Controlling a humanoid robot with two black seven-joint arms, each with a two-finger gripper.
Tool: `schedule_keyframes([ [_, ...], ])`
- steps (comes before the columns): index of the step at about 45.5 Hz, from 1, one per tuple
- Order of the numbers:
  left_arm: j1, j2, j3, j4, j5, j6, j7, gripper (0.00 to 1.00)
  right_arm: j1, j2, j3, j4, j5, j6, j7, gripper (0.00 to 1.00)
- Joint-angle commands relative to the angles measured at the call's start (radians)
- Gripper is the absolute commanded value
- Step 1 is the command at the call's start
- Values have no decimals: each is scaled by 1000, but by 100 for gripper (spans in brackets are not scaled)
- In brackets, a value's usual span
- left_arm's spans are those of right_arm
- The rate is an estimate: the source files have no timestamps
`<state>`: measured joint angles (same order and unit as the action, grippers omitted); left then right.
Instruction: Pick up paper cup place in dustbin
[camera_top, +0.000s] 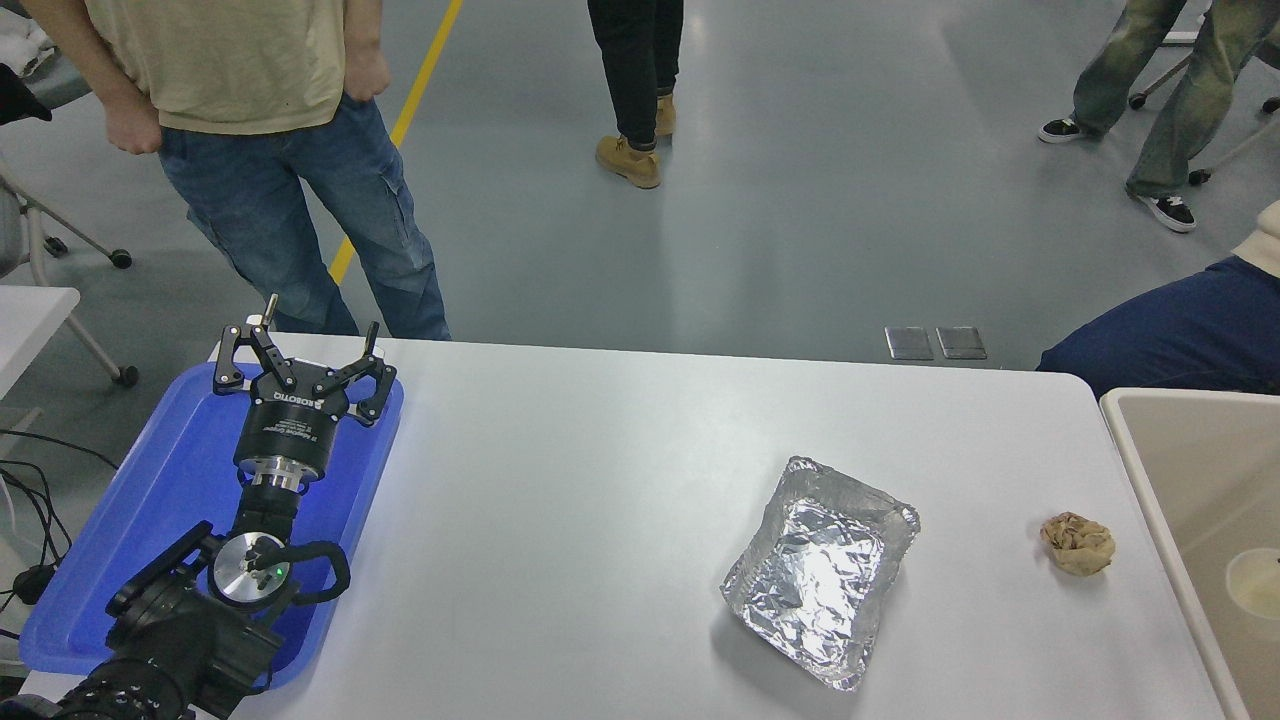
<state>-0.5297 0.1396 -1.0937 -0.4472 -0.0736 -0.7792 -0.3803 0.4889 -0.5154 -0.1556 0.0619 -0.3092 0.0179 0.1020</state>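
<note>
The paper cup (1256, 582) lies inside the beige dustbin (1190, 398) at the right edge of the picture. Only its pale round rim shows, cut off by the frame edge. My left gripper (308, 345) is open and empty, parked over the blue tray (150, 500) at the lower left. My right arm and gripper are out of view.
A crinkled foil tray (820, 570) sits right of the table's centre. A crumpled brown paper ball (1077, 543) lies near the dustbin. A person in jeans (290, 200) stands at the far left edge. Others walk on the floor behind, and a seated person's leg (1170, 340) is at the right.
</note>
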Motion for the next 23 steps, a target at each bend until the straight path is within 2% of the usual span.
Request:
schedule_keyframes([
  [1, 0, 0, 0, -1, 0, 0, 0, 100, 10, 3, 8, 15, -2, 5, 4, 100],
  [9, 0, 0, 0, 1, 0, 0, 0, 100, 82, -21, -24, 99, -28, 16, 5, 100],
  [23, -1, 0, 0, -1, 0, 0, 1, 100, 371, -319, -317, 594, -114, 17, 10, 100],
])
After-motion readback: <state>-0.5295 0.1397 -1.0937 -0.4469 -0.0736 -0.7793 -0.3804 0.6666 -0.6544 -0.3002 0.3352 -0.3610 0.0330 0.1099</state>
